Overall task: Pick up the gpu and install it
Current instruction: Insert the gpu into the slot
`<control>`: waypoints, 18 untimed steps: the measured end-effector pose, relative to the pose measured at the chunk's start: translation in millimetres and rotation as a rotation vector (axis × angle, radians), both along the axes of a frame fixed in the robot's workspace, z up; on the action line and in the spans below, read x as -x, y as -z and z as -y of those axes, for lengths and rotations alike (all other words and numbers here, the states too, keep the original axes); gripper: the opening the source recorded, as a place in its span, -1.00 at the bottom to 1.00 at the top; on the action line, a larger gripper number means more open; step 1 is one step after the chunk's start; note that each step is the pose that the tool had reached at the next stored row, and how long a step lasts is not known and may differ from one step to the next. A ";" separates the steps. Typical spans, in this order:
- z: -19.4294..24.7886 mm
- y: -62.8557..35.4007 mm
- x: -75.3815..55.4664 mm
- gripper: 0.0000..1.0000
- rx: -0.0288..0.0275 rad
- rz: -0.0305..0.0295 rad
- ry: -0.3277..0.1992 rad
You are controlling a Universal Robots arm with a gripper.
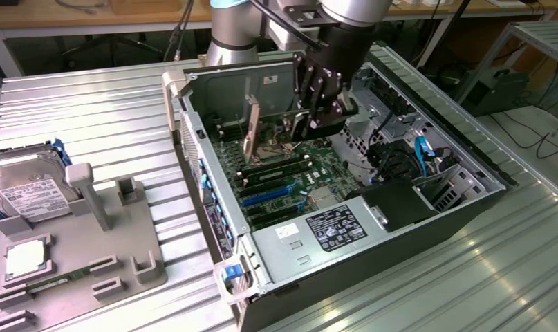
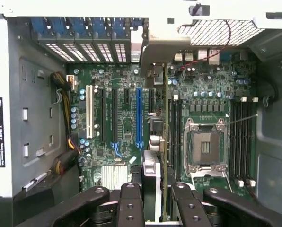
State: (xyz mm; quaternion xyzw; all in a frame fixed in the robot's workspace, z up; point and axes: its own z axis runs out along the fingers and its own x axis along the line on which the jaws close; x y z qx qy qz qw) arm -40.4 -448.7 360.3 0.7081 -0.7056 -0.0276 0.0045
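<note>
The jaws are partly closed and clamped on the gpu (image 2: 161,142). It stands edge-on over the motherboard (image 2: 122,127) beside the CPU socket (image 2: 205,146), inside the open computer case (image 1: 463,173) on the worktop (image 1: 94,117).

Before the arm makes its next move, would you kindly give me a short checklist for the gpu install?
1. gpu clamped in the tool: ok.
2. gpu standing on edge over the motherboard: ok.
3. Bracket facing the case's rear slot covers: ok.
4. Blue slot and white slot free of cards: ok.
5. gpu edge lined up with or seated in a slot: cannot tell.
</note>
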 end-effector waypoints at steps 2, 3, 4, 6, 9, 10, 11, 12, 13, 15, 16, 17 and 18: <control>0.0 1.7 0.2 -0.44 0.0007 -0.0001 0.000; 0.0 3.1 0.2 -0.44 0.0006 0.0008 0.000; 0.0 4.8 0.2 -0.44 0.0006 0.0021 0.000; 0.0 7.4 0.4 -0.44 0.0006 0.0045 0.000; 0.0 13.1 3.2 -0.44 0.0007 0.0157 0.000; 0.0 15.3 4.7 -0.44 0.0006 0.0171 0.000; 0.0 16.8 6.3 -0.44 0.0006 0.0173 0.000; 0.0 18.3 7.9 -0.44 0.0006 0.0174 -0.001; 0.0 19.7 9.4 -0.44 0.0006 0.0174 -0.001; 0.0 22.5 12.6 -0.44 0.0008 0.0173 -0.001; 0.0 24.1 14.6 -0.44 0.0007 0.0173 -0.001; 0.0 25.2 15.7 -0.44 0.0007 0.0174 -0.001; 0.0 26.1 16.7 -0.44 0.0006 0.0174 -0.001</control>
